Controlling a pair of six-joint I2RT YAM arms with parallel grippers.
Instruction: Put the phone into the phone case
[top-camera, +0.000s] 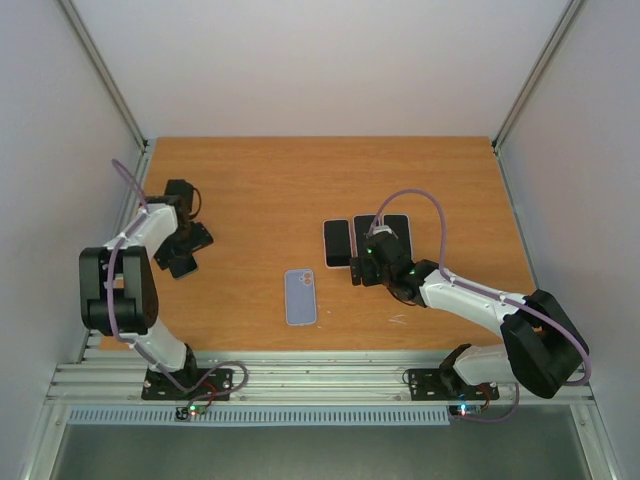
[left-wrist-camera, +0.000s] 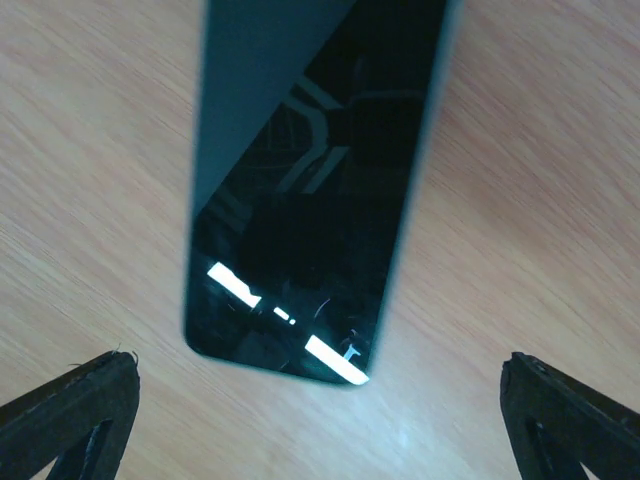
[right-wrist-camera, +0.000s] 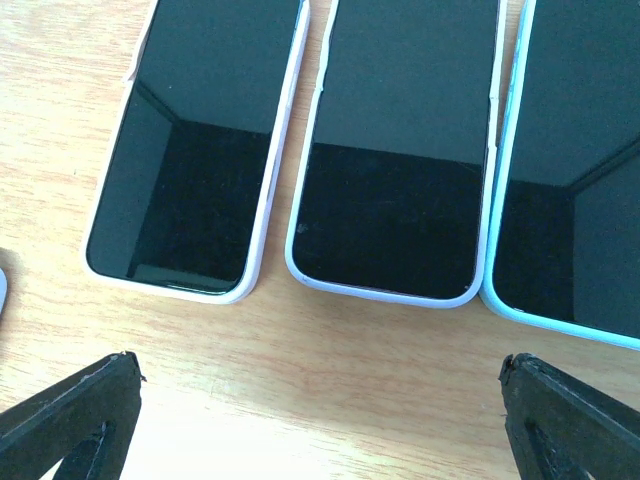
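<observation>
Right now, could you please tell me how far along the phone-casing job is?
Done: three black phones in pale cases. In hand: the open left gripper hovers over a bare black phone. Left: grasping it and seating it in the empty light-blue case.

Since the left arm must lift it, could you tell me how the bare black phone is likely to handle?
The phone looks like a rigid flat slab, so it should not flex. Its glossy screen mirrors the lights, so it is probably slippery and may slide on the wooden table if pushed. Lying flat, it offers only thin edges to grip.
</observation>
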